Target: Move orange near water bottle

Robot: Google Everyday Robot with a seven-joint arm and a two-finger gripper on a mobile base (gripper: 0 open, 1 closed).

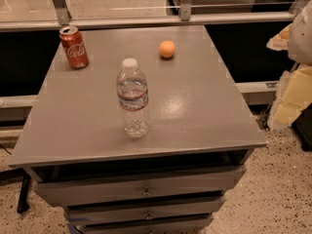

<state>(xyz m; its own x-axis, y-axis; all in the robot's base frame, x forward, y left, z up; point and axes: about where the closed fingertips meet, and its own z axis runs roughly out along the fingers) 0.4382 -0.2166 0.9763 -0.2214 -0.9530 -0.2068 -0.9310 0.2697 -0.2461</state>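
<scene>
The orange point(166, 48) is small and round and sits at the far middle of the grey cabinet top point(195, 111). The water bottle point(132, 98) stands upright near the centre of the top; it is clear, with a white cap and a thin label band. The orange lies beyond the bottle and a little to its right, well apart from it. My gripper point(286, 106) shows as pale yellow and white shapes at the right edge of the view, off the right side of the top, far from both things and holding nothing I can see.
A red Coca-Cola can point(74, 47) stands upright at the far left corner of the top. Drawers point(141, 189) sit below the front edge. A metal rail point(146, 21) with glass panels runs behind the cabinet. Speckled floor lies to the right.
</scene>
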